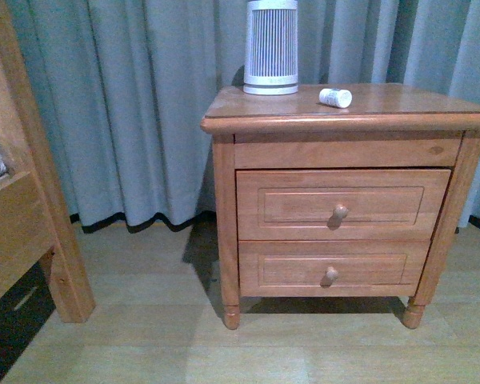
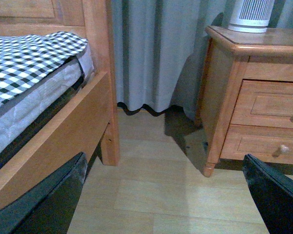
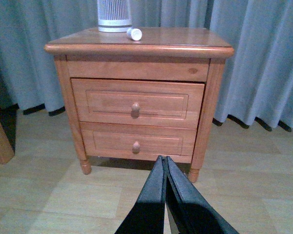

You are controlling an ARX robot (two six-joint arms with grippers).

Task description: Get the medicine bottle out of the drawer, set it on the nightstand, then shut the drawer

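Observation:
The small white medicine bottle (image 1: 335,98) lies on its side on top of the orange-brown nightstand (image 1: 264,114), right of a ribbed white appliance; it also shows in the right wrist view as the bottle (image 3: 134,33). The taller-fronted drawer (image 1: 342,205) is pushed in, almost flush, its round knob (image 1: 340,212) facing me. My right gripper (image 3: 163,158) is shut on nothing, low over the floor a short way in front of the nightstand (image 3: 139,48). My left gripper (image 2: 165,168) is open over bare floor, between the bed and the nightstand (image 2: 249,45). Neither arm shows in the front view.
A large white ribbed appliance (image 1: 270,46) stands at the back of the nightstand top. A shallower drawer (image 1: 332,268) sits below the tall one. A wooden bed frame (image 1: 24,192) with a checked mattress (image 2: 24,63) is on the left. Grey curtains (image 1: 128,104) hang behind.

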